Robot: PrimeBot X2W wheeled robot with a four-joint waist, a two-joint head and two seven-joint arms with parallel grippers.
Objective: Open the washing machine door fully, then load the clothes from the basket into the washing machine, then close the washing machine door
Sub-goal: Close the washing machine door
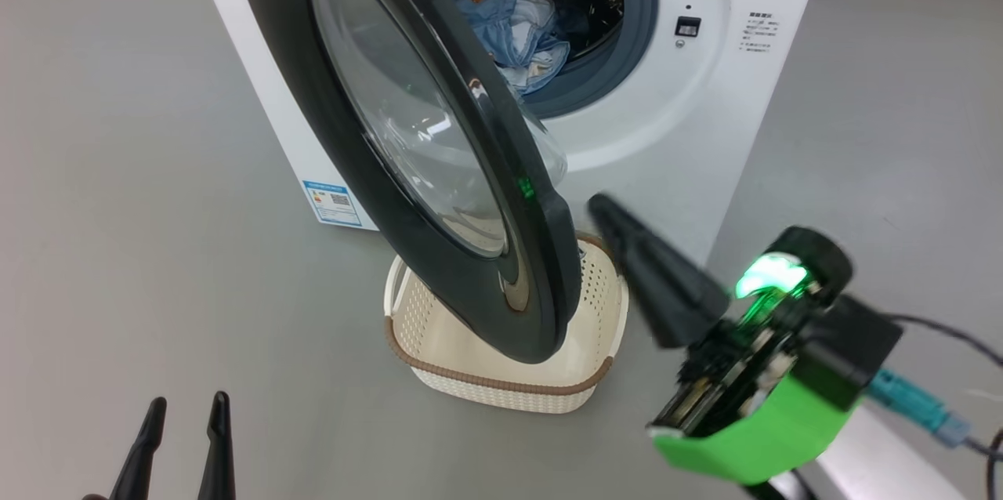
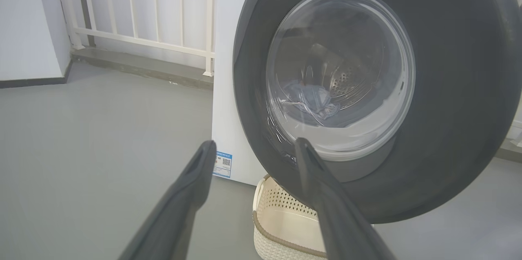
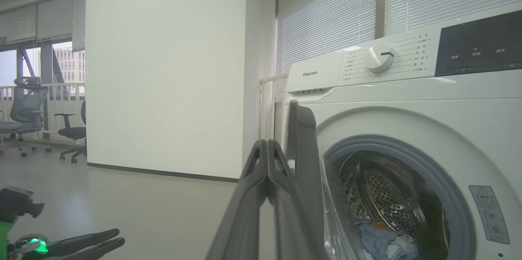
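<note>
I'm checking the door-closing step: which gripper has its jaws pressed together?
The right gripper, beside the edge of the washing machine door; the left gripper has its jaws clearly apart.

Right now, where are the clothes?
In the head view, the clothes lie top centre, in the drum of the washing machine, behind the half-open washing machine door.

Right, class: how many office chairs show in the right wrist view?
2. A grey office chair stands far left; a darker office chair sits just right of it, partly behind the white wall, which may hide more.
</note>
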